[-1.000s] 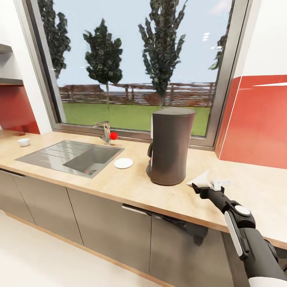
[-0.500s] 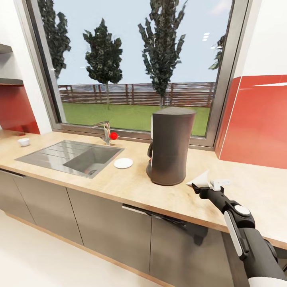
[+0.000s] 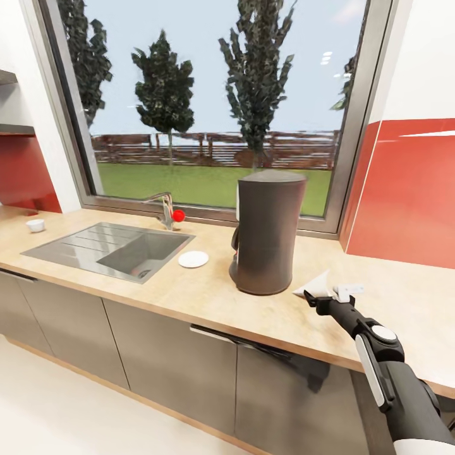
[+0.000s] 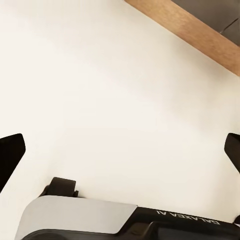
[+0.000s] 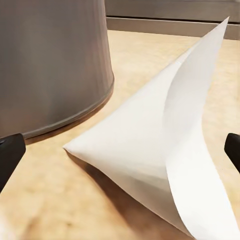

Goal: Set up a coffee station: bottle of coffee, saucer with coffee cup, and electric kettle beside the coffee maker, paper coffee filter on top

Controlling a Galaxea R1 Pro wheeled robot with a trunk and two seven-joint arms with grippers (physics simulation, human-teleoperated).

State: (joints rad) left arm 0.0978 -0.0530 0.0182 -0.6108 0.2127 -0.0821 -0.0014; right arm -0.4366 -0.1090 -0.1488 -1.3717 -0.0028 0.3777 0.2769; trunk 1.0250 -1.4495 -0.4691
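Observation:
The dark grey coffee maker (image 3: 266, 230) stands on the beige kitchen countertop (image 3: 208, 297) before the window. Just right of its base lies a white folded paper coffee filter (image 3: 316, 283). My right gripper (image 3: 327, 292) is open at counter height, with the filter (image 5: 165, 150) between its black fingertips (image 5: 10, 152). The white saucer (image 3: 193, 259) lies left of the coffee maker by the sink. The small white coffee cup (image 3: 35, 225) sits far left. My left gripper (image 4: 120, 155) is open over pale floor. The kitchen shelf (image 3: 16, 129) shows at the left edge. Bottle and kettle are out of view.
A steel sink (image 3: 107, 249) with a faucet (image 3: 165, 212) is set into the counter left of the saucer. Red wall panels (image 3: 411, 189) close the right side, and a large window runs behind. Dark cabinet fronts (image 3: 170, 360) stand below the counter.
The whole picture has slid a little to the left, so the camera has moved. My right arm and the filter keep their places relative to the coffee maker.

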